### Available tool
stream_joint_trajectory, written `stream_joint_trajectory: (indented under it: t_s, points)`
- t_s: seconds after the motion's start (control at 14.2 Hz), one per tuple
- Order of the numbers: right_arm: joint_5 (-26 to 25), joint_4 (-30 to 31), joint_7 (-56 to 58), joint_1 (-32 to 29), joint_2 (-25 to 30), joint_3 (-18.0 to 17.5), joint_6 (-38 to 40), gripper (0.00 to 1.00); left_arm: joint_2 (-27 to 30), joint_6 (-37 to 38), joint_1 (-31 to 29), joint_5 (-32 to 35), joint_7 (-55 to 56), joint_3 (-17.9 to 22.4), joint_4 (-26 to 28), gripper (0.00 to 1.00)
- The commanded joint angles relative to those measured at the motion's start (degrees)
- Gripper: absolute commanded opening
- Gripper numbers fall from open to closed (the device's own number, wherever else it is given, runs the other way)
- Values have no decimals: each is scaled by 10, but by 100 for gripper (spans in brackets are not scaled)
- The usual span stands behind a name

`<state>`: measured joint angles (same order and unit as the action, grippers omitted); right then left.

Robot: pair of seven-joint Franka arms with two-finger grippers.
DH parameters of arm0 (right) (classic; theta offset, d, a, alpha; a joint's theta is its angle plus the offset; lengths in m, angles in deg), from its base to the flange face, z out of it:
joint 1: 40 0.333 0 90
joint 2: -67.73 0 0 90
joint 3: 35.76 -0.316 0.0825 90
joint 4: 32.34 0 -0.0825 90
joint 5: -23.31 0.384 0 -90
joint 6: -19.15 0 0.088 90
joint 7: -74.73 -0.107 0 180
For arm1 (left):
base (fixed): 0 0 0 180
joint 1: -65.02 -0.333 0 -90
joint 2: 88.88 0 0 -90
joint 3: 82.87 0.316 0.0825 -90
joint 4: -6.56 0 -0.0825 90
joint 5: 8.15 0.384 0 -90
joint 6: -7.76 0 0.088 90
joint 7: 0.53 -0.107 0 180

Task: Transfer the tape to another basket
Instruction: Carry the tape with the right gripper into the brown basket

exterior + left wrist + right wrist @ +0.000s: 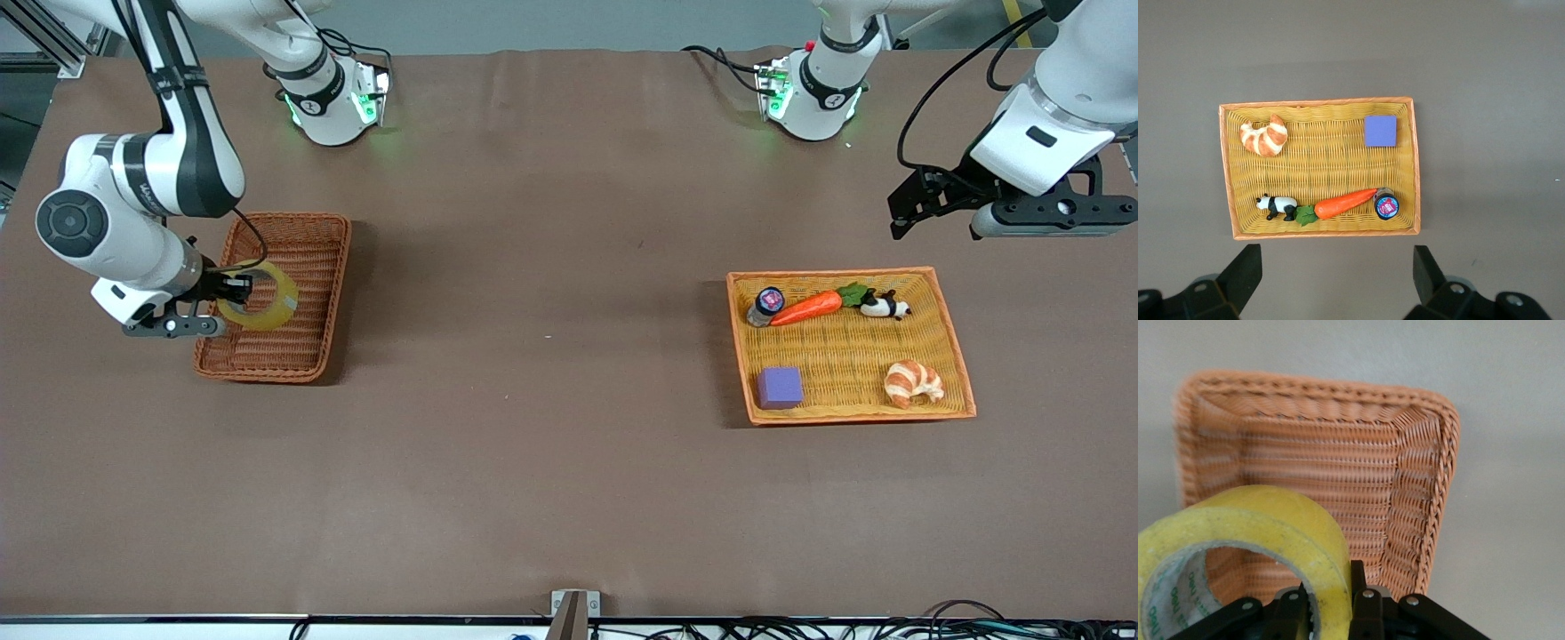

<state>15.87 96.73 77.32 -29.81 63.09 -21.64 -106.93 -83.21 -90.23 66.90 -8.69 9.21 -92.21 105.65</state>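
Tape (260, 299) tilted on edge over basket (307, 249), wall pinched by right end effector (233, 288).

This is a robotics lab bench, no home or shop. Two white Franka arm bases (333, 93) glow with green lights along the top edge of a wide desk covered in plain brown sheeting (551, 427). Black cables (889, 629) tangle along the desk's camera-side edge, and grey aluminium framing (49, 36) rises beside the right arm's base.
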Motion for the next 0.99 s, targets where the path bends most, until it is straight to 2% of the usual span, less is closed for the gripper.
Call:
stream_joint_trajectory:
  t_s: [0.0, 0.14, 0.21, 0.35, 0.49, 0.64, 0.71, 0.78, 0.85, 0.92]
  points:
    - [11, 91, 44, 1, 27, 31, -99, 1, -5, 10, -6, -9, -19, -2, -11, 100]
    - [11, 114, 51, -2, 6, 41, -161, 1, -7, 12, -25, -10, -43, -2, -10, 100]
    - [13, 115, 51, -2, -5, 40, -167, 2, -7, 12, -26, -10, -52, -2, -9, 100]
    - [20, 129, 51, 0, -17, 40, -197, 3, -7, 12, -8, -10, -50, 5, -9, 100]
    - [21, 144, 51, 2, -40, 40, -243, 5, -7, 16, 21, -10, -49, 36, -8, 100]
    - [21, 145, 50, 0, -58, 40, -257, 10, -7, 30, 26, -10, -52, 44, -9, 100]
    - [22, 145, 49, 0, -58, 40, -256, 19, -7, 32, 31, -10, -51, 45, -9, 100]
    - [22, 142, 51, 0, -58, 40, -254, 40, -7, 32, 37, -10, -49, 51, -10, 100]
    - [22, 140, 49, -1, -58, 40, -251, 67, -8, 32, 35, -10, -50, 53, -11, 100]
    - [23, 137, 45, -3, -56, 40, -248, 100, -11, 32, 31, -9, -50, 52, -12, 100]
